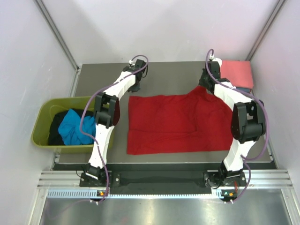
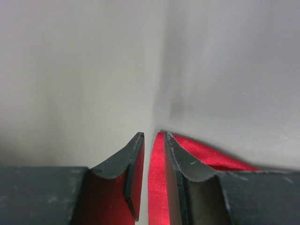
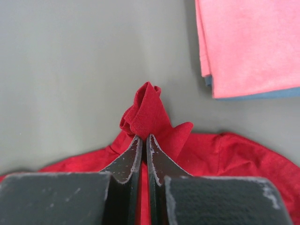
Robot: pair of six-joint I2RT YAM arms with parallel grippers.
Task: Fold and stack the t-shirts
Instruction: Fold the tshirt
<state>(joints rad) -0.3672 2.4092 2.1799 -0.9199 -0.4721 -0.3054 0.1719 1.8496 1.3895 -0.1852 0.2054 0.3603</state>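
A bright red t-shirt (image 1: 178, 123) lies spread across the middle of the table. My right gripper (image 1: 206, 85) is shut on its far right corner and holds that corner bunched up off the table. The wrist view shows red cloth (image 3: 147, 110) sticking out past the closed fingertips of the right gripper (image 3: 144, 137). My left gripper (image 1: 137, 85) is just beyond the shirt's far left corner. Its jaws (image 2: 153, 135) stand a little apart, with red cloth (image 2: 157, 187) against the right finger. A folded salmon-pink t-shirt (image 1: 236, 72) lies on a blue one (image 3: 262, 93) at the back right.
An olive-green tub (image 1: 41, 123) stands off the table's left edge, holding a turquoise shirt (image 1: 72, 127) and a black one (image 1: 56, 125). White walls close in the back and both sides. The folded stack (image 3: 243, 42) lies close to my right gripper.
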